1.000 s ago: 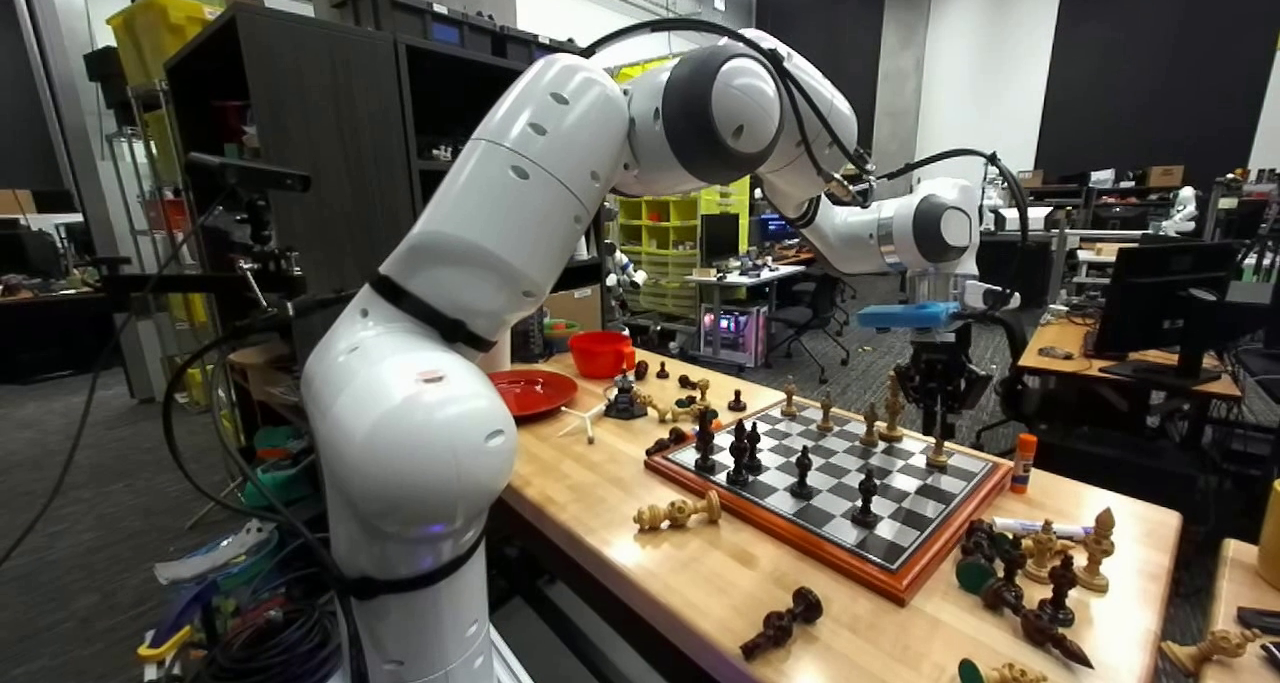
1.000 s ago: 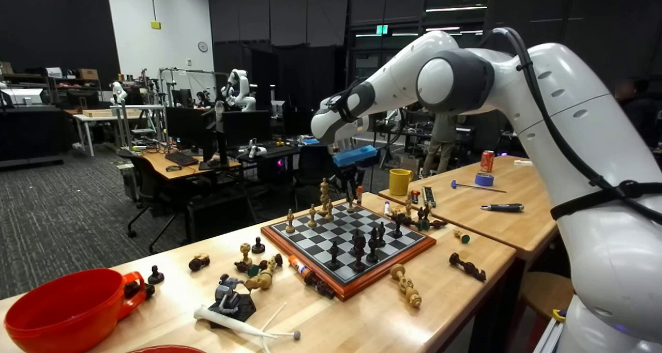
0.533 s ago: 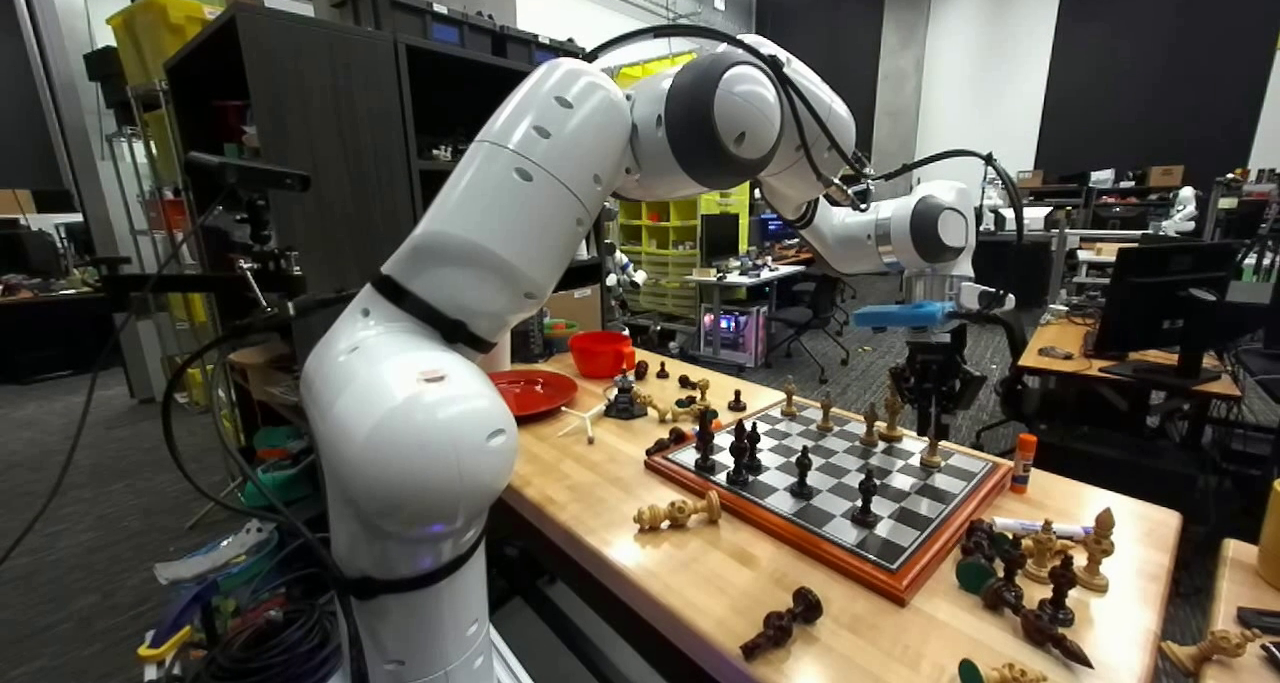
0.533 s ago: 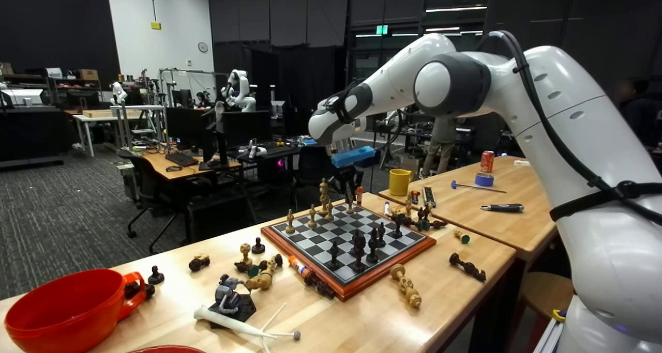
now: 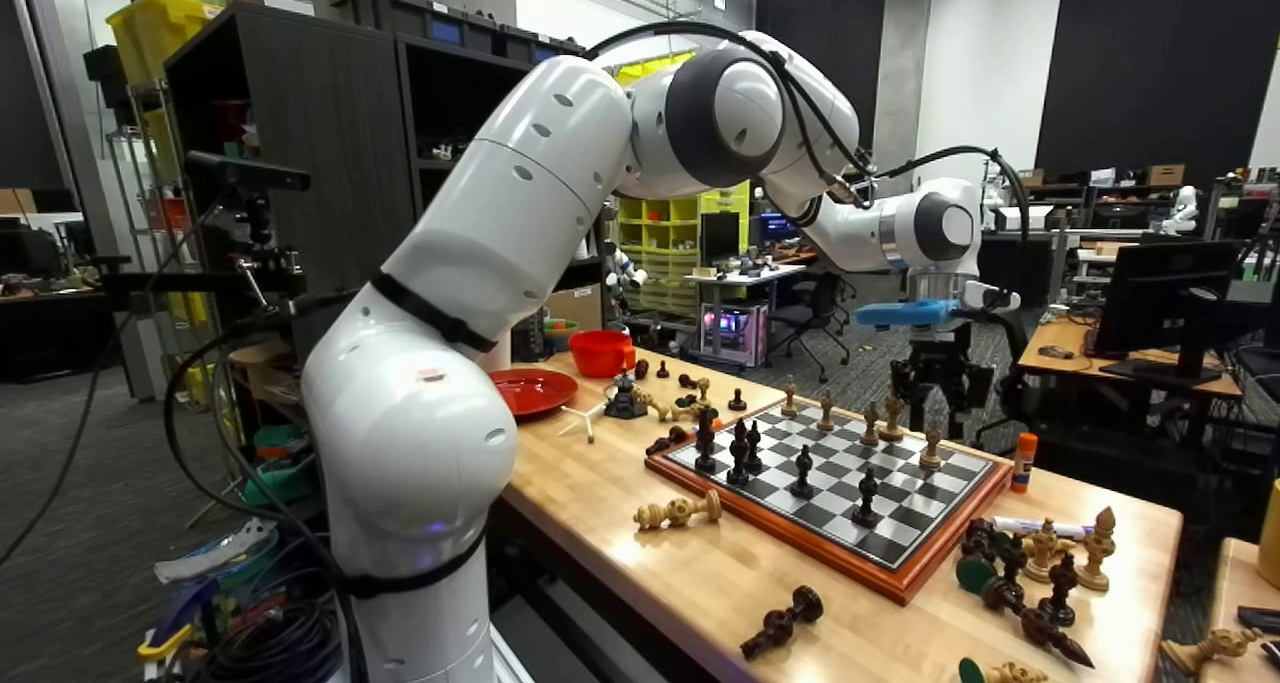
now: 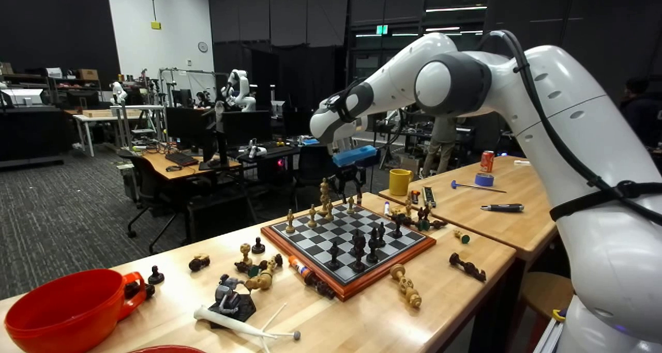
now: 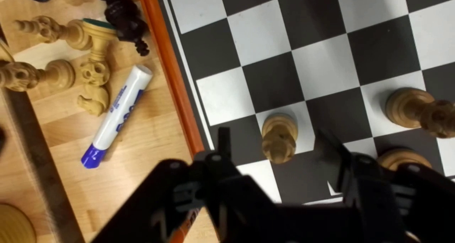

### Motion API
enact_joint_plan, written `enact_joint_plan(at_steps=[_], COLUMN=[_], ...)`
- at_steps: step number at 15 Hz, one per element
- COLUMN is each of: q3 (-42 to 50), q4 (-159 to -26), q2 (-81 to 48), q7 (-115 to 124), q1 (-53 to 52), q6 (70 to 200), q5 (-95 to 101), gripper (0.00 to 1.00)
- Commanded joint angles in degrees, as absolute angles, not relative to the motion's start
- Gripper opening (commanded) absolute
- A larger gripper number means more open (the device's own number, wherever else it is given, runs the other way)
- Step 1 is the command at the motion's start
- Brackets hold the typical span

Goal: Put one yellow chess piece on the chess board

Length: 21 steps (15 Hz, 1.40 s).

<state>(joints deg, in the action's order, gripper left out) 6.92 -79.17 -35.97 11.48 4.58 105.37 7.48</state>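
Note:
A yellow chess piece (image 7: 279,140), tan and carved, stands upright on a white square near an edge of the chess board (image 7: 170,68). My gripper (image 7: 273,132) is open above it, its dark fingers spread to either side of the piece's head and apart from it in the wrist view. Both exterior views also show this yellow piece (image 5: 930,450) on the checks, below the parted fingertips. Elsewhere on the chess board (image 5: 800,535) several other yellow pieces (image 6: 324,197) stand along the far side, and several dark pieces (image 6: 358,255) along the near side.
Close by the gripper stands a tall yellow piece (image 5: 891,413). A glue stick (image 5: 1023,463) is upright just off the board. Beyond the frame lie a marker (image 7: 117,115) and loose pieces (image 7: 96,72). A red cup (image 6: 72,311) and a small figure (image 6: 227,296) share the table.
The fingers, earlier shut around the top of the yellow piece, have spread apart. The piece has shifted slightly on the board and now stands free between them.

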Motion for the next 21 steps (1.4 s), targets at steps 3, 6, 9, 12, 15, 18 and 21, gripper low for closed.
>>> enact_joint_plan(at_steps=[3, 6, 9, 12, 15, 18, 21], q3=[6.46, 6.35, 6.52, 7.06, 8.1, 9.11, 8.95], q4=[-83.91, -88.67, -96.22, -103.95, -112.11, -118.55, -124.16], q2=[-29.46, -23.68, -15.04, -6.46, 2.84, 11.25, 18.92], q7=[7.62, 3.03, -3.72, -11.74, -19.21, -23.62, -25.02], q1=[6.58, 8.47, 10.34, 11.96, 12.47, 11.49, 10.0], q6=[105.55, 106.45, 107.1, 107.22, 106.58, 105.48, 104.71], q5=[4.61, 2.81, 1.44, 0.39, 0.45, 1.26, 1.91], gripper=[1.0, 1.0, 1.0, 1.0, 1.0, 1.0, 1.0])
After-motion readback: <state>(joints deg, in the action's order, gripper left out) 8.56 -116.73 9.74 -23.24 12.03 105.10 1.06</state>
